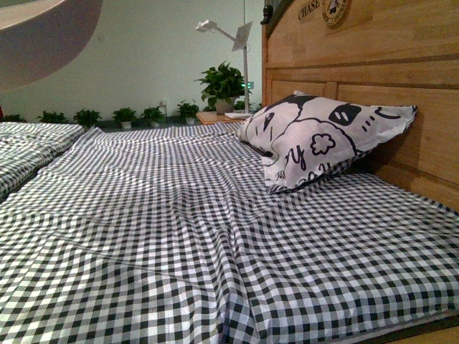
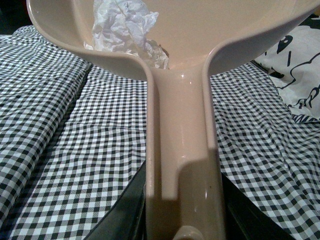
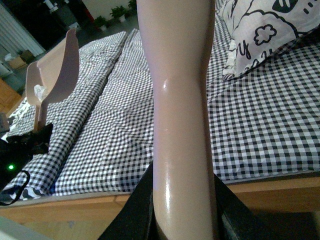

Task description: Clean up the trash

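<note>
The left gripper (image 2: pixel 182 220) is clamped on the handle of the pinkish-beige scoop (image 2: pixel 182 125), dark jaws on either side of it. The paper wad (image 2: pixel 125 30) sits in the scoop's bowl, above the checked bedsheet (image 2: pixel 65 150) and well apart from the cartoon pillow (image 2: pixel 295 70). The right gripper (image 3: pixel 182 220) likewise grips a beige handle (image 3: pixel 180 100), whose head is out of view. Should the scoop tip, I'd expect the light wad to roll back onto the sheet.
</note>
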